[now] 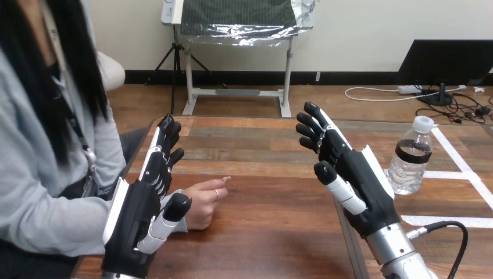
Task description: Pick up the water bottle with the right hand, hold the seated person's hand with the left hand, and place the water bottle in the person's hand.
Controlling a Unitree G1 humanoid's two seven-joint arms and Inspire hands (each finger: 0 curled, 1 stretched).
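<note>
A clear water bottle [410, 156] with a white cap and a dark label stands upright at the table's right side. My right hand [354, 177] is raised to its left, fingers straight and open, a small gap between it and the bottle. At the left, my left hand [142, 206] is raised with open fingers pointing away from me. The person's hand [203, 200] rests on the table just right of my left hand, loosely curled with a finger pointing right. My left thumb lies close beside it; I cannot tell if they touch.
The wooden table [261, 174] stretches between my two hands. White tape lines [459, 168] mark its right part around the bottle. The person sits at the left edge, their grey sleeve [52, 215] beside my left arm.
</note>
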